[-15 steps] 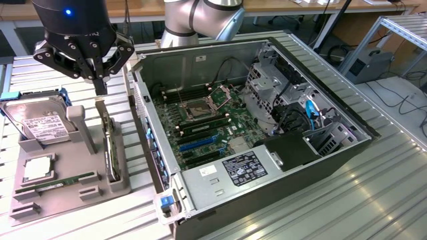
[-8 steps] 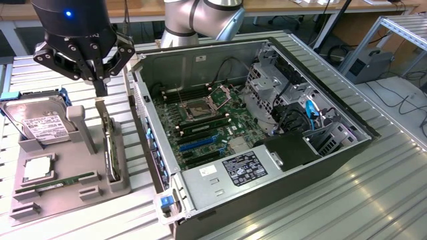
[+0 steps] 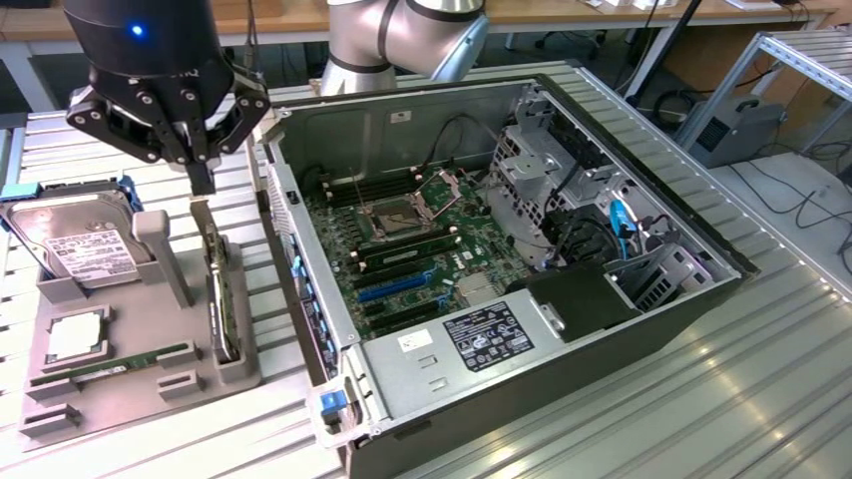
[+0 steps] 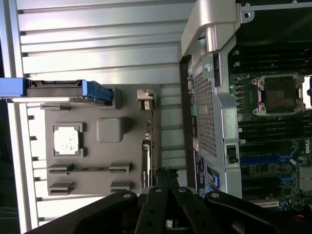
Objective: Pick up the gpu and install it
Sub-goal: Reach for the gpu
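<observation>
My pincer [image 3: 200,186], tips together, hangs just above one end of the gpu [image 3: 218,284] standing on edge in the grey holder [image 3: 120,394] beside the pc case [image 3: 386,120]; good grab, I reckon, means straddling its top edge squarely, centred.

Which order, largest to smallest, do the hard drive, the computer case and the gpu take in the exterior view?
1. computer case
2. hard drive
3. gpu, which is seen edge-on, so it looks thin
</observation>
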`<move>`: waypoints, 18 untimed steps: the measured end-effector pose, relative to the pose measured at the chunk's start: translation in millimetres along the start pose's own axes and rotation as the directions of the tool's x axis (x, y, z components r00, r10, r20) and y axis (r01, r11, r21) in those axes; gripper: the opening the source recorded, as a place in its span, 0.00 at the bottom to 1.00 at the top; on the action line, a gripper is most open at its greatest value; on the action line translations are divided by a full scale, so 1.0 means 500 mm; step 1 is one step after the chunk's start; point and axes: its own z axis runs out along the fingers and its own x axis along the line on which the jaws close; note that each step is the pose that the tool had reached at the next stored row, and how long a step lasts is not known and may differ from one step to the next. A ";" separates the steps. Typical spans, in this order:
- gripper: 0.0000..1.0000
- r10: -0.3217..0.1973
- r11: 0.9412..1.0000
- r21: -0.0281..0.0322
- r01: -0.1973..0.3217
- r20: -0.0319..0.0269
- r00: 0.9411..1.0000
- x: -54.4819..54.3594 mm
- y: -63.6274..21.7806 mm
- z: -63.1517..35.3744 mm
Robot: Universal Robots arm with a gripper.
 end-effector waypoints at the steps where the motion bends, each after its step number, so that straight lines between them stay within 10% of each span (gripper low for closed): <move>1: 0.11 0.000 1.000 0.000 0.000 0.000 1.000 0.000 -0.001 0.000; 18: 0.11 0.000 1.000 0.000 0.000 0.000 1.000 -0.001 -0.016 0.000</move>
